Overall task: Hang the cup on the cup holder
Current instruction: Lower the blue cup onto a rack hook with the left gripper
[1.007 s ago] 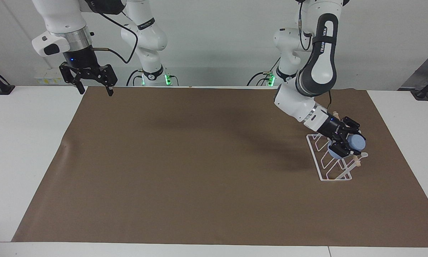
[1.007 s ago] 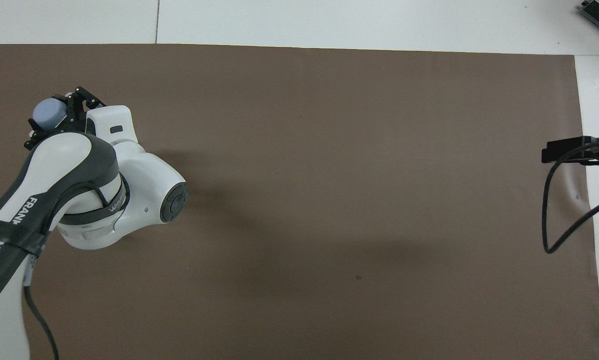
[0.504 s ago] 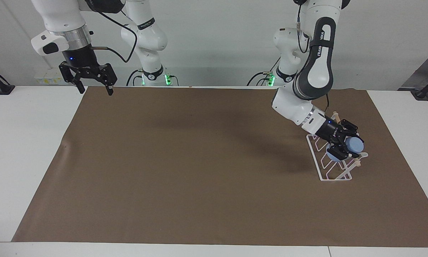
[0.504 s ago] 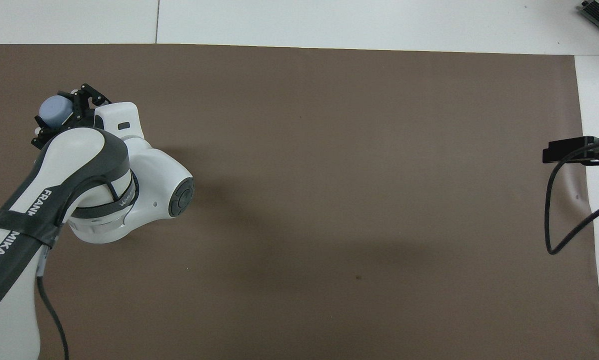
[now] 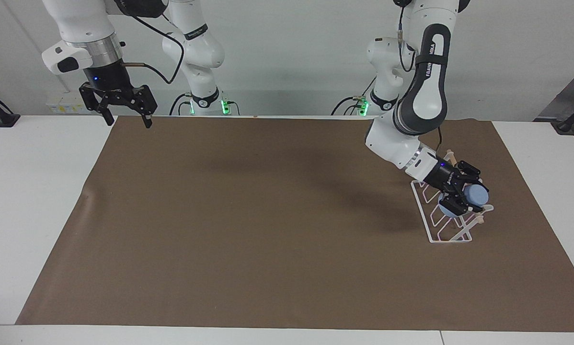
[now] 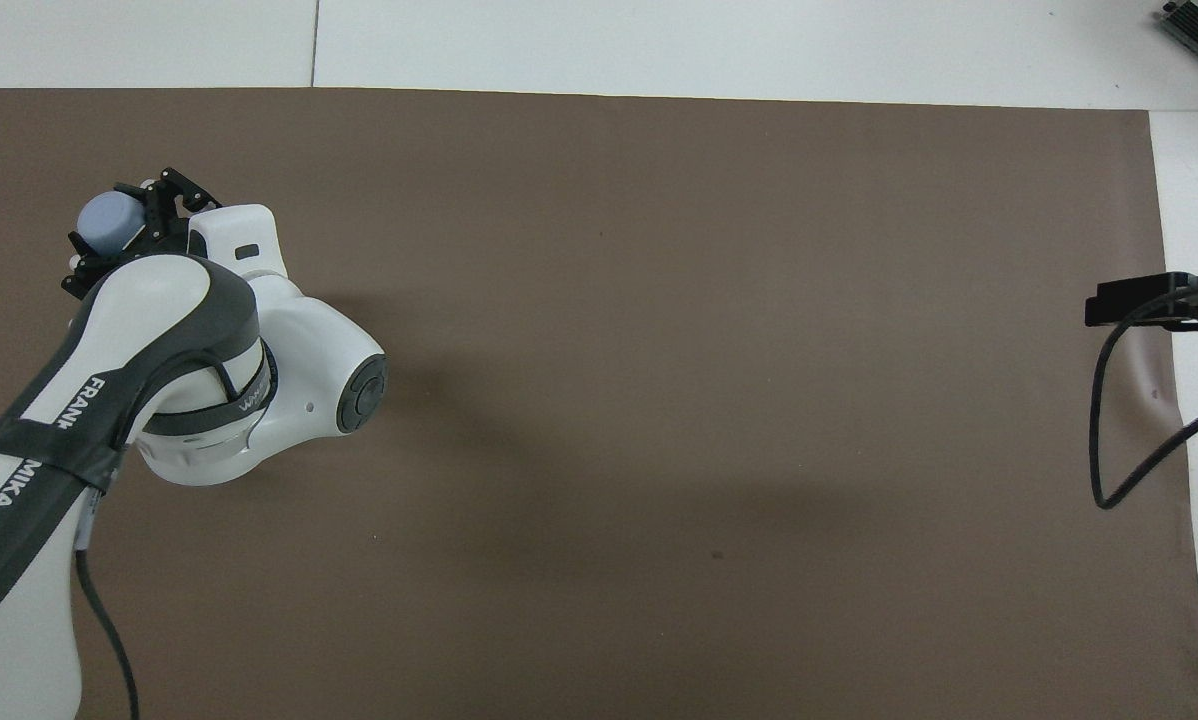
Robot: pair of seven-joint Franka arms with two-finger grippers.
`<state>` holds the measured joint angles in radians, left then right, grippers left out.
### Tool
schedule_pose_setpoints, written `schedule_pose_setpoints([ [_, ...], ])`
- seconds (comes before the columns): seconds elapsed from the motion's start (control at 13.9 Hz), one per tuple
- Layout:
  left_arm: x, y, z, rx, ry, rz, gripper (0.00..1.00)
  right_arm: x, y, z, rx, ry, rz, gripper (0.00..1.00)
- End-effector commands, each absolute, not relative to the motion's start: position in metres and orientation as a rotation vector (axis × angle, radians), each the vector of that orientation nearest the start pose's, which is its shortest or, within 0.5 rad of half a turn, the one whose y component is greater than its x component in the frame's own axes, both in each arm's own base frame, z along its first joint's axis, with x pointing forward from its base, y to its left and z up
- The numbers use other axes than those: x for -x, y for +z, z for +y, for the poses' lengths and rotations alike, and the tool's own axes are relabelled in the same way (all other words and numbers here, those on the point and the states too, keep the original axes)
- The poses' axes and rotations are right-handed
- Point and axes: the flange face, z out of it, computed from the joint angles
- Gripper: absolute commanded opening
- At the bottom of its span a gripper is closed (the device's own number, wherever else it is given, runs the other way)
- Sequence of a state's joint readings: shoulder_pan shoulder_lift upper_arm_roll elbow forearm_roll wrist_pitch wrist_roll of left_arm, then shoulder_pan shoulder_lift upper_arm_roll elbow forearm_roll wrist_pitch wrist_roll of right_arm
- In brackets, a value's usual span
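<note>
While our left gripper [image 5: 461, 192] clamps the small light-blue plastic cup [image 5: 474, 195] by its smooth wall over the white wire cup holder [image 5: 433, 226], we judge it light and slippery; our right gripper [image 5: 124, 113] waits open.

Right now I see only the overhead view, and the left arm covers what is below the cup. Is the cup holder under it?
Observer: Yes. In the facing view the cup holder stands on the brown mat, directly under the left end effector.
Operator: How is the cup held?
Observer: The cup is tilted, gripped by the left end effector, up over the cup holder. Whether a prong is inside it, I cannot tell.
Operator: And the right end effector?
Observer: The right end effector waits open, raised over the mat's edge at the right arm's end.
</note>
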<state>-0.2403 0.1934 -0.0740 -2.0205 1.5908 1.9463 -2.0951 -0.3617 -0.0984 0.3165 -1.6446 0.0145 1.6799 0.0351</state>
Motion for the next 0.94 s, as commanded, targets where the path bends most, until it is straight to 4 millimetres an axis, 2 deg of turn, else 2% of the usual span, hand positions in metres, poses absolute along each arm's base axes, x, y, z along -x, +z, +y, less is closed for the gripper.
schedule_pose_setpoints([
  [0.0, -0.592, 0.391, -0.116, 1.852, -1.463, -0.855, 1.00, -0.531, 0.656, -0.014, 3.131, -0.191, 0.109, 1.00],
  [0.22, -0.601, 0.406, -0.118, 1.850, -1.487, -0.873, 1.00, -0.531, 0.656, -0.015, 3.131, -0.189, 0.109, 1.00],
  [0.36, -0.613, 0.437, -0.125, 1.895, -1.483, -0.874, 1.00, -0.531, 0.656, -0.015, 3.130, -0.191, 0.112, 1.00],
  [0.5, -0.619, 0.454, -0.124, 2.027, -1.375, -0.970, 1.00, -0.531, 0.656, -0.015, 3.131, -0.189, 0.109, 1.00],
  [0.65, -0.624, 0.469, -0.110, 2.095, -1.285, -1.089, 1.00, -0.531, 0.656, -0.015, 3.131, -0.189, 0.109, 1.00],
  [0.72, -0.624, 0.472, -0.102, 2.142, -1.230, -1.124, 1.00, -0.531, 0.656, -0.015, 3.131, -0.191, 0.109, 1.00],
  [0.86, -0.623, 0.473, -0.103, 2.232, -1.128, -1.196, 1.00, -0.531, 0.656, -0.014, 3.131, -0.189, 0.107, 1.00],
])
